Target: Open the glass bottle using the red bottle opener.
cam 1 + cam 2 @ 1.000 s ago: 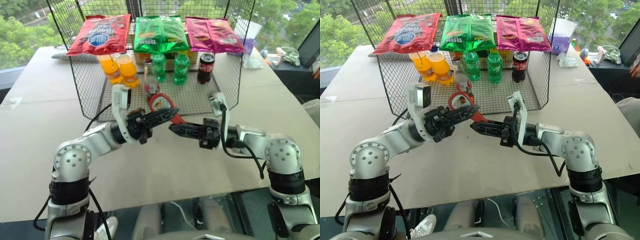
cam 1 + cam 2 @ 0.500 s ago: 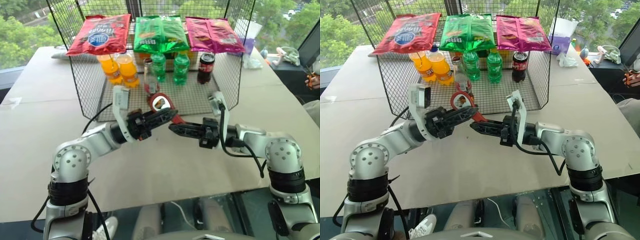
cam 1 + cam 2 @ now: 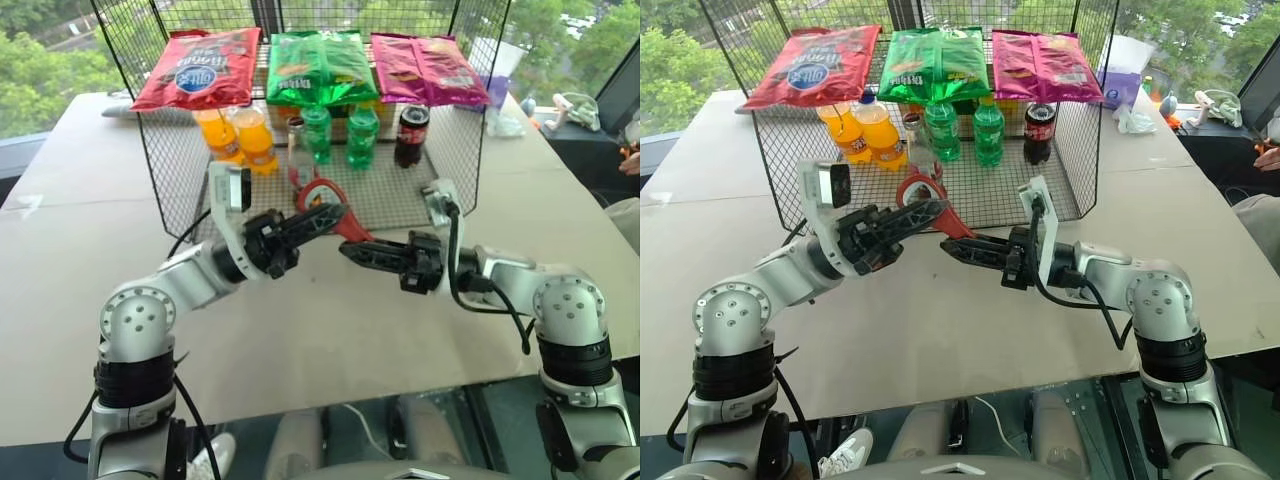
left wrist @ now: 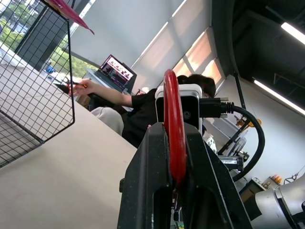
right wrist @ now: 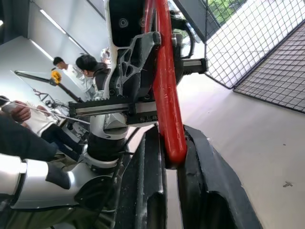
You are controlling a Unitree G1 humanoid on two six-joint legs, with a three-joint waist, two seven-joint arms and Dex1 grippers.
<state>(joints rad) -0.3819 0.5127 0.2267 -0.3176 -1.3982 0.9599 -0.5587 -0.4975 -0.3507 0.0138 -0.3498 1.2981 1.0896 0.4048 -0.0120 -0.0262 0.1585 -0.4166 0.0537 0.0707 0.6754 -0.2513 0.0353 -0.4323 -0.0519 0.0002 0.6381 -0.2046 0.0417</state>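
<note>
A: How do the arms sit?

B: Both reach inward above the table (image 3: 90,180), fingertips facing. The left gripper (image 3: 335,214) is clamped shut on the ring of the red bottle opener (image 3: 331,206); the right gripper (image 3: 352,248) pinches its handle end between barely parted fingers.

A: Any change?

B: The left gripper opened briefly half a second ago and has re-closed; the ring now stands more upright.

A: Its axis?

B: Ring far-left, handle near-right. The glass bottle (image 3: 298,150) stands farther off inside the wire basket (image 3: 175,170).
</note>
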